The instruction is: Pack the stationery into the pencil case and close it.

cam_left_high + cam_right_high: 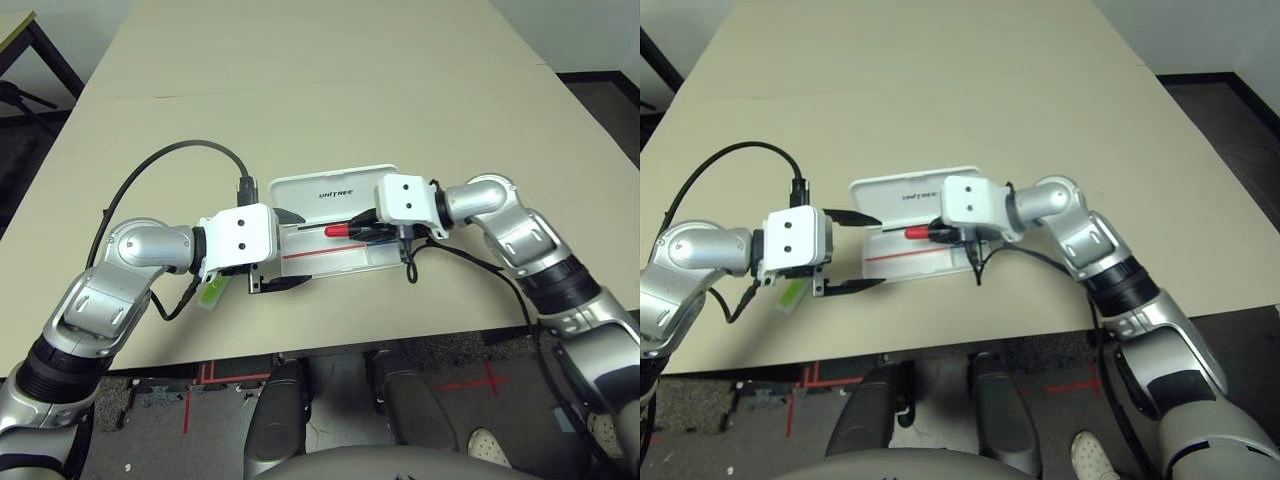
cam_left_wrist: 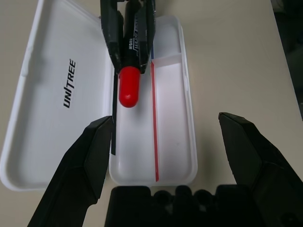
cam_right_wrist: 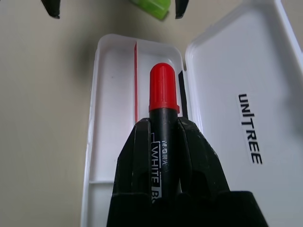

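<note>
The table (image 1: 330, 90) is viewed downward from the head by both eye views. The open pencil case (image 2: 47, 94) is seen closely, from opposite ends, by both wrist views.

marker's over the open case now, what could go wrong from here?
1. The marker hangs near the hinge side of the tray, so on release it might land on the lid.
2. The left gripper, fingers open, sits at the case's end and could nudge it.
3. The green highlighter lies under the left wrist.
</note>
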`<state>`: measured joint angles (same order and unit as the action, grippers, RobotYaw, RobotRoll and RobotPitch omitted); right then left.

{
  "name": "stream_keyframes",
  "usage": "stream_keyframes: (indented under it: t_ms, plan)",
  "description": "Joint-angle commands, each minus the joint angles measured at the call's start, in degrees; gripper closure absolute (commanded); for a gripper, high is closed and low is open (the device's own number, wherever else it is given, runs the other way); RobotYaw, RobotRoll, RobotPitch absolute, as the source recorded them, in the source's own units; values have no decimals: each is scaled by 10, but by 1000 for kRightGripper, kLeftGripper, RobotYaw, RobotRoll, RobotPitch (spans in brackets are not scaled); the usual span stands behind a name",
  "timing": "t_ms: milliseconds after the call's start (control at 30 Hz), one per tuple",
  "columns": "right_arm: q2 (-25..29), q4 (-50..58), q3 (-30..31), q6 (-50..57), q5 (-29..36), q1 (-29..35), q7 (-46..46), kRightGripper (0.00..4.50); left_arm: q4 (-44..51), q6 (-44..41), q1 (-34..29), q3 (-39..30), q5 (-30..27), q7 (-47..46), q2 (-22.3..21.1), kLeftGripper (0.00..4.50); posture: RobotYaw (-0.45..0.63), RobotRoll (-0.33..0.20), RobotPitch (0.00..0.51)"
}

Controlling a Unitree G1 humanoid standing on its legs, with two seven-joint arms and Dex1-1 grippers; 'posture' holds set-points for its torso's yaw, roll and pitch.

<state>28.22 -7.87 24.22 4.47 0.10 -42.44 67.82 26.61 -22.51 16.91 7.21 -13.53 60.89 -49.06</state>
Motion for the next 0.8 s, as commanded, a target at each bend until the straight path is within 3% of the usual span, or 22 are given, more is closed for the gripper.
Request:
stream_keyframes:
  t_ms: [33,333,667,700,800]
  plan:
    - [-2,-24,10,-32,-21,-11,3,3974,11,3,-11,-4,3,-5,-8,0,53,0,166]
    - [-11,-52,6,-55,-33,-16,4,3974,18,-8,-1,5,1,-14,-4,0,47,0,165]
    - [5,17,-56,22,53,9,19,273,23,-17,0,1,-3,-14,-7,0,47,0,167]
    - [13,30,-65,38,67,15,25,20,23,-18,-1,0,-3,-14,-7,0,52,0,168]
    - [54,69,-114,87,126,49,46,20,24,-21,-7,-6,-5,-17,-8,0,52,0,168]
